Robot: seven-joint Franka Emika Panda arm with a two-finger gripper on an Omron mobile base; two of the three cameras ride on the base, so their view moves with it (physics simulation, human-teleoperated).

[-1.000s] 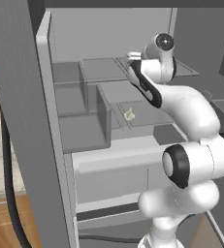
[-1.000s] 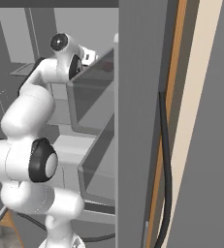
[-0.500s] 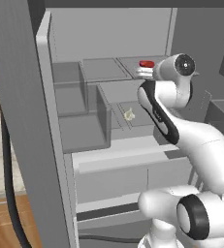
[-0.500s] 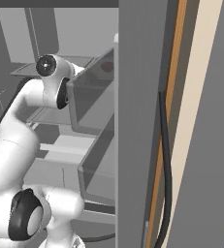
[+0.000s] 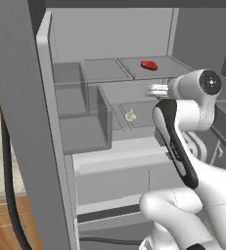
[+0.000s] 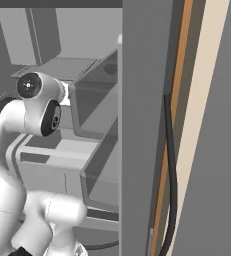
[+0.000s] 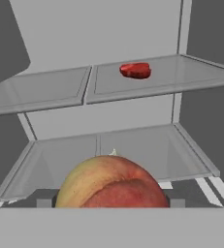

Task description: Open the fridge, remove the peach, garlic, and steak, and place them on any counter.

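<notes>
Risk of dropping the peach (image 7: 112, 181) is the main concern: the fruit is round and smooth, so a fast swing of the arm out of the fridge (image 5: 109, 58) could roll it from the grasp. A second hazard is collision. The hand sits close to the shelf edges and the clear door bins (image 6: 94, 107), and a wide arc could clip them or knock the load loose.

Peach position: it sits right at the jaws, pressed against the bottom of the hand view and between the two finger tips. The jaws appear clenched on the peach at a moderately wide spread; contact at the pads cannot be confirmed directly.

Steak (image 5: 148, 65) position: flat on the upper glass shelf, well apart from the hand and above it. Garlic (image 5: 130, 115) position: on the lower shelf, just beyond the peach; its pale tip shows over the fruit in the hand view.
</notes>
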